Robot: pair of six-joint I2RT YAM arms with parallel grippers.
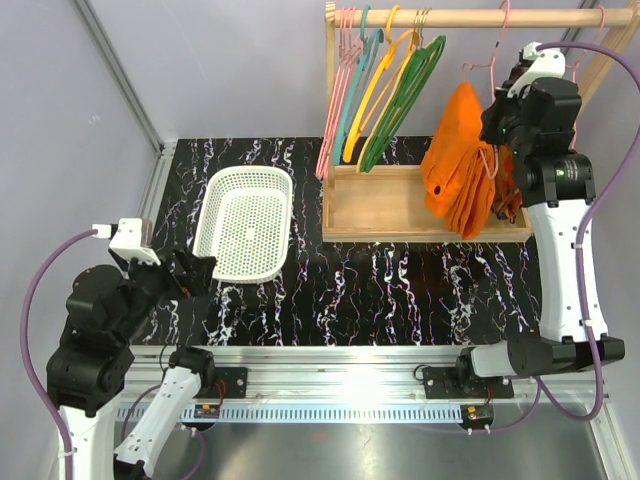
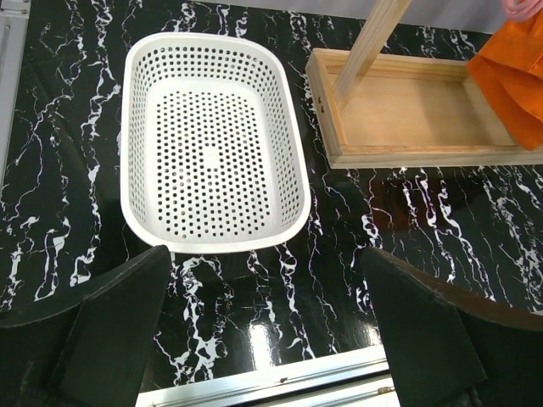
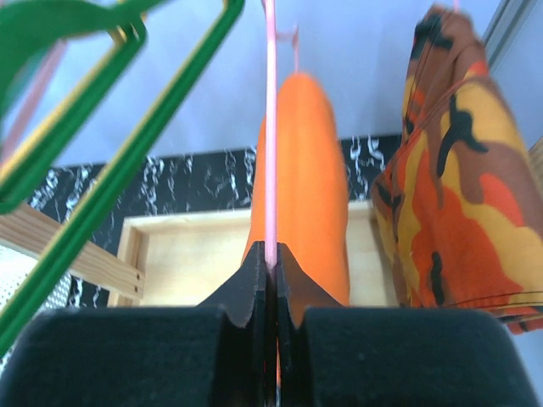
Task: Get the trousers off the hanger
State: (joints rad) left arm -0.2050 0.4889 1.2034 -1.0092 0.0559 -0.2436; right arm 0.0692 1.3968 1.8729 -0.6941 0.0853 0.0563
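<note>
High over the near table [image 1: 400, 290], the left fingers [image 2: 110, 331] stand wide apart, facing the white basket [image 2: 136, 127]. Farther back the right arm reaches up, and the right fingers [image 3: 127, 356] pinch the hanger [image 3: 271, 127] wire. The trousers [image 1: 462, 160] hang from it, long axis vertical, above the wooden tray [image 1: 380, 215].

The black marbled worktop [image 1: 400, 290] carries a white perforated basket [image 1: 207, 215] and, just beside it, a wooden rack base [image 1: 420, 236].
</note>
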